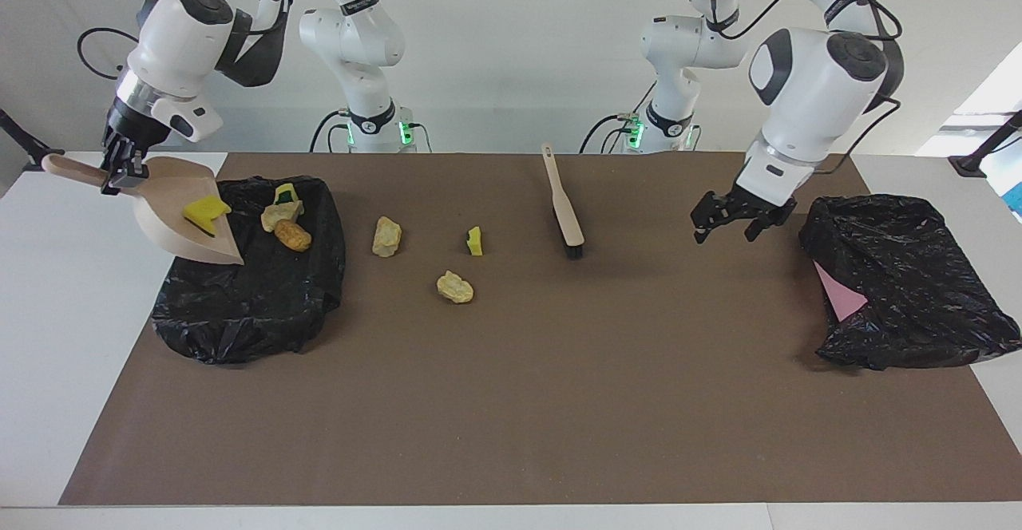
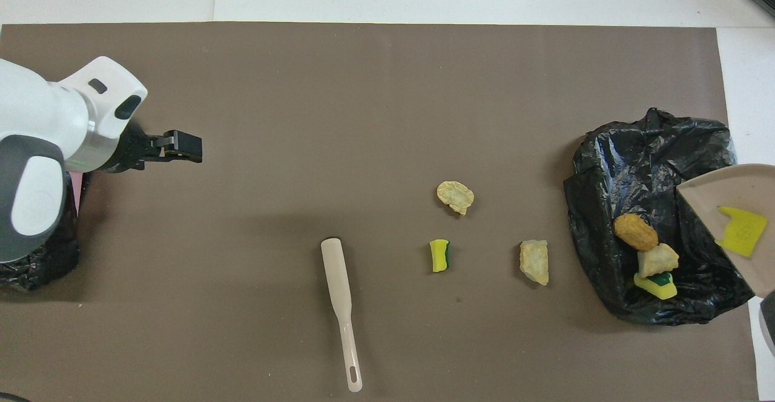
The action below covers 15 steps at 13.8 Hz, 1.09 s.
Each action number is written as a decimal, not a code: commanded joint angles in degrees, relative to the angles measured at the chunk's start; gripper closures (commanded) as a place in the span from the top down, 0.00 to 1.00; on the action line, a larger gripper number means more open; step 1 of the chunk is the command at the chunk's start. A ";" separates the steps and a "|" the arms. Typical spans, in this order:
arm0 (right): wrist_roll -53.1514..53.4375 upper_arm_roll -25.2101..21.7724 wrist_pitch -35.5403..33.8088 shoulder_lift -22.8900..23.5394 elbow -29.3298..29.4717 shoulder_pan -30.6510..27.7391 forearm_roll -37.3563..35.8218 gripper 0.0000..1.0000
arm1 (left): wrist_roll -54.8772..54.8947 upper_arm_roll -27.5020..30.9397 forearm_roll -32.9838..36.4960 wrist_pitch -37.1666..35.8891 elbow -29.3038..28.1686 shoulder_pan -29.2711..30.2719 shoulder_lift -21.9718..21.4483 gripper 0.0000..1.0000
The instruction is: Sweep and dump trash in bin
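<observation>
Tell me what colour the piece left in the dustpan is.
Bright yellow: the sponge piece in the dustpan; clearest in the overhead view.

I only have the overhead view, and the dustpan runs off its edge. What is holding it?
Observer: The right hand is shut on the dustpan handle.
Operator: How is the pan sitting?
Observer: The dustpan is raised and tilted, lip down over the black bin bag, with one yellow sponge on it.
Operator: Is the left hand touching the mat?
Observer: No, the left hand hangs open above the mat, holding nothing, beside the second black bag.
</observation>
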 commanded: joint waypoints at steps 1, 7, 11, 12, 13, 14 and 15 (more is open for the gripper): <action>7.72 0.79 -7.68 -2.29 -0.34 3.58 -5.87 0.00 | 5.17 -0.44 0.34 -3.91 3.11 3.48 0.47 1.00; 16.34 1.31 -17.80 -4.05 -0.25 8.95 -10.34 0.00 | 10.12 -0.36 4.29 -11.54 5.47 5.78 -1.64 1.00; 15.74 1.23 -18.87 -4.14 1.50 9.05 -11.41 0.00 | 9.85 -0.53 4.56 -16.74 5.93 5.95 -4.01 1.00; 15.65 1.23 -19.04 -3.61 2.73 8.87 -11.33 0.00 | 9.85 -0.62 4.56 -17.80 6.01 6.29 -4.53 1.00; 15.91 1.23 -19.04 -3.44 3.26 8.96 -11.06 0.00 | 9.59 -0.62 4.56 -17.98 5.93 6.30 -5.41 1.00; 16.52 1.23 -18.78 -3.17 3.70 9.13 -10.71 0.00 | 9.32 -0.53 4.48 -17.81 5.84 6.39 -5.50 1.00; 17.05 1.23 -18.43 -2.21 5.01 9.22 -10.19 0.00 | 9.32 -0.53 4.47 -17.28 5.92 6.30 -5.42 1.00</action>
